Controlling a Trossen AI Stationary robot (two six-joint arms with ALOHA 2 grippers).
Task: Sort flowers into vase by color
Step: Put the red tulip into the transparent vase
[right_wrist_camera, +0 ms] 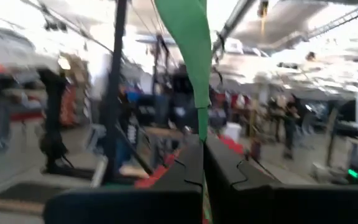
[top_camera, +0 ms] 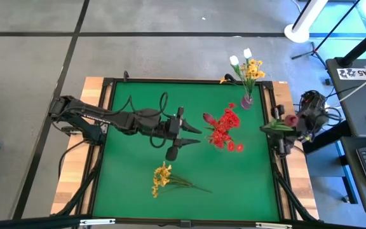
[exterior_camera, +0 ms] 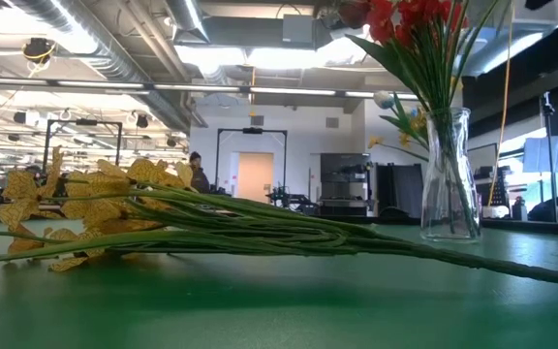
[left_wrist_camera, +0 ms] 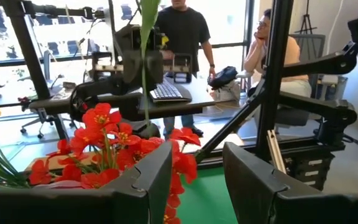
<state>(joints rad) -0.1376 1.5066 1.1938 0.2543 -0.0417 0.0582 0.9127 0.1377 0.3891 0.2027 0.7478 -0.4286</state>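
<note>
Grey tiled floor (top_camera: 30,57) (dark seams), bright ceiling lights (exterior_camera: 260,58) overhead

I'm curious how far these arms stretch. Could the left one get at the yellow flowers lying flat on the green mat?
Probably yes. The yellow flowers lie off to the side of the left gripper, with bare mat between; its fingers are open and empty.

Flowers (top_camera: 224,130) in vase (exterior_camera: 449,184), mid-table

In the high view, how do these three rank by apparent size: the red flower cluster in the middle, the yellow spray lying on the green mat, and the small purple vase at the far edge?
1-2. Red flower cluster and yellow spray with its green stems: they look alike in extent, so no ranking.
3. Small purple vase: clearly smallest.
</note>
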